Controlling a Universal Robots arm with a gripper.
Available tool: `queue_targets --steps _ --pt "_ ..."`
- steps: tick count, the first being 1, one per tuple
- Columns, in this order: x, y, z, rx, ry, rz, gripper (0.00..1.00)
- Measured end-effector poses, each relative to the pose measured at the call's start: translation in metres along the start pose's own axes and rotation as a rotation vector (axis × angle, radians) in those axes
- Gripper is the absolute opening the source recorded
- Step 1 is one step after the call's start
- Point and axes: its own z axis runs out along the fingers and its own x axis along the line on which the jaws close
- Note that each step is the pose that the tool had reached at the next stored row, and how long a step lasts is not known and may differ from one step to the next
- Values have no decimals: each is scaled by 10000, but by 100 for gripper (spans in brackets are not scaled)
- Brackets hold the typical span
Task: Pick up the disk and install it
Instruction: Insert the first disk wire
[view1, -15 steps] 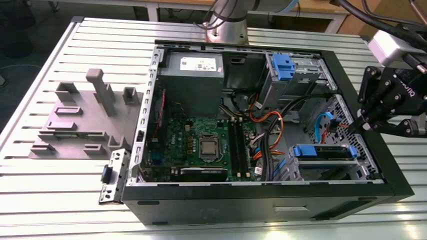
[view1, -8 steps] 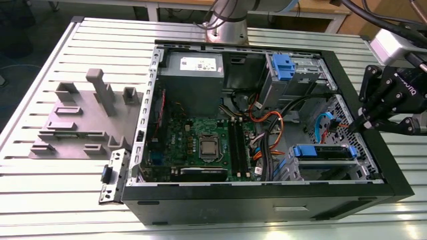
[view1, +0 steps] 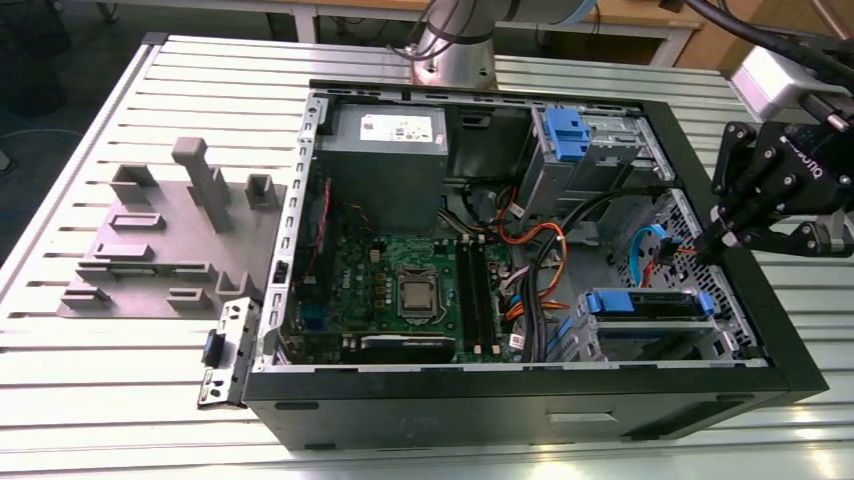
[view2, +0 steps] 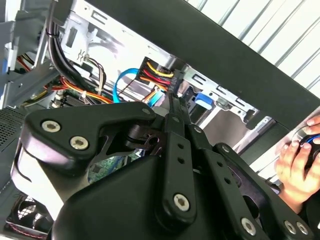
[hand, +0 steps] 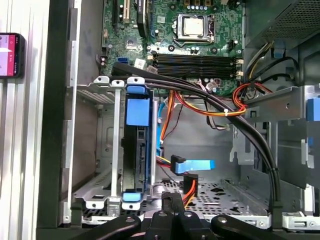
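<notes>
Your exterior view looks down from high up on the open computer case (view1: 534, 395) lying on the slatted bench (view1: 120, 380). Your first wrist view looks straight down into the case, near the drive cage (hand: 107, 150). Your second wrist view looks along the gripper linkage (view2: 165, 165) at the case's cabling; both wrist views share the orange cables (hand: 190, 187).

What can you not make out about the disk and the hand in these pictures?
1. Disk label: in the first wrist view the disk stands edge-on in its cage, so its flat faces are hidden.
2. Disk body: in the exterior view the cage hides everything below its blue frame.
3. Hand: in the second wrist view the picture's edge cuts it off, so what it grips is unclear.
</notes>
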Motion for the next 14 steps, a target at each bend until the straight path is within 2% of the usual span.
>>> queue_targets --steps 2,4,8,9,10,11,14 --pt "-20 0 4 5 87 -13 11" --pt "-22 0 7 6 143 -90 11" --pt "-22 -1 9 -1 184 -656 11" --pt "-22 -1 10 -3 194 -832 17" --pt "-22 -1 11 -5 202 -985 17" --pt "-22 -1 11 -7 209 -1108 24" --pt "-23 -9 14 -10 227 -1292 24"
